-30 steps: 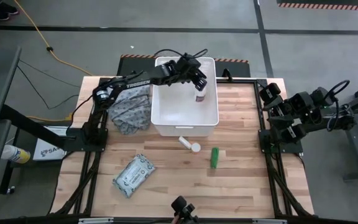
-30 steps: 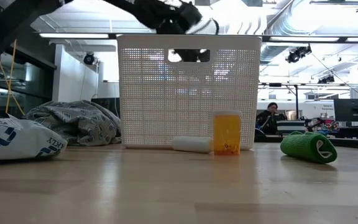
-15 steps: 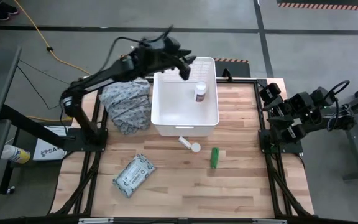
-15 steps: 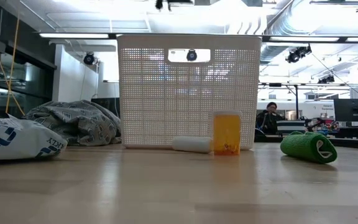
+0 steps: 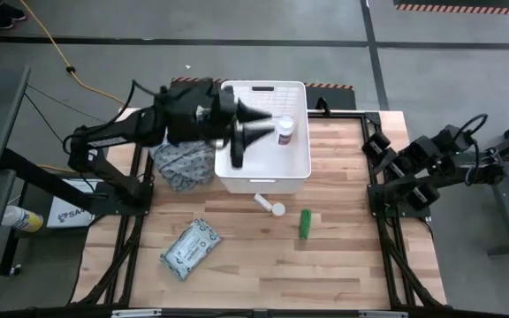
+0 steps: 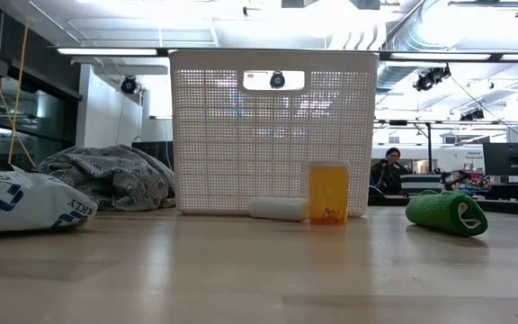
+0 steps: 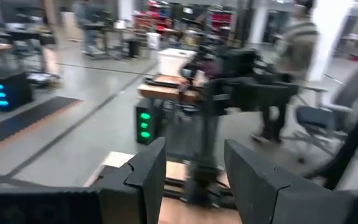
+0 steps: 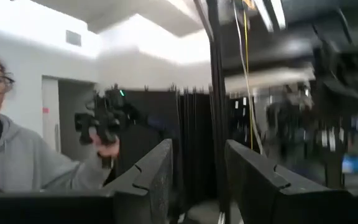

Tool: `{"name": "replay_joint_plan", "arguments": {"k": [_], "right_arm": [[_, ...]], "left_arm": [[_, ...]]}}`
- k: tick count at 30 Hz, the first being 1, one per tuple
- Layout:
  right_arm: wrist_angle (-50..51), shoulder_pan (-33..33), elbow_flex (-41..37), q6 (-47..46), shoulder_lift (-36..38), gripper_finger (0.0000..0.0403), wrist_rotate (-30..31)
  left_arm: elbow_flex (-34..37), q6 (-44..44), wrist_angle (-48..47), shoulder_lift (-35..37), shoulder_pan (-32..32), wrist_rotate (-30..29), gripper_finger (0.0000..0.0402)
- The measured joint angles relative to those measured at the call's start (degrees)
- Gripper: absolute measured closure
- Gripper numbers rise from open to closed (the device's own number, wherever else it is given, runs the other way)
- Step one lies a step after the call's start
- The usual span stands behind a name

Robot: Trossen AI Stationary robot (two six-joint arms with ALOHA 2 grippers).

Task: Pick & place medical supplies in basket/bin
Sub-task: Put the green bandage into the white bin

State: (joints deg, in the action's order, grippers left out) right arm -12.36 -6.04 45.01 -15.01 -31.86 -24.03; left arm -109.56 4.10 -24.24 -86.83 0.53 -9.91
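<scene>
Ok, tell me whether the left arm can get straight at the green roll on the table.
Probably yes: the green roll lies alone on bare wood, nothing over it; the left gripper, open and empty, is raised above the bin.

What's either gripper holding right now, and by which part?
Nothing. The left gripper hangs above the bin, fingers apart and empty; the pill bottle lies inside. The right gripper waits open at the table's edge.

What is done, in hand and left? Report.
Done: the pill bottle stands in the bin. In hand: nothing; the left gripper hangs open above the bin, and the right gripper waits open at the right edge of the table. Left: tube, green roll, packet and orange piece, all on the table.
</scene>
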Motion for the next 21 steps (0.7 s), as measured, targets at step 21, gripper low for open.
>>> {"name": "replay_joint_plan", "arguments": {"k": [21], "right_arm": [[45.55, -11.25, 0.00, -6.66, -8.32, 0.0263, 2.01]], "left_arm": [[0.00, 4.61, -12.60, -0.02, 15.36, -0.26, 0.0206]]}}
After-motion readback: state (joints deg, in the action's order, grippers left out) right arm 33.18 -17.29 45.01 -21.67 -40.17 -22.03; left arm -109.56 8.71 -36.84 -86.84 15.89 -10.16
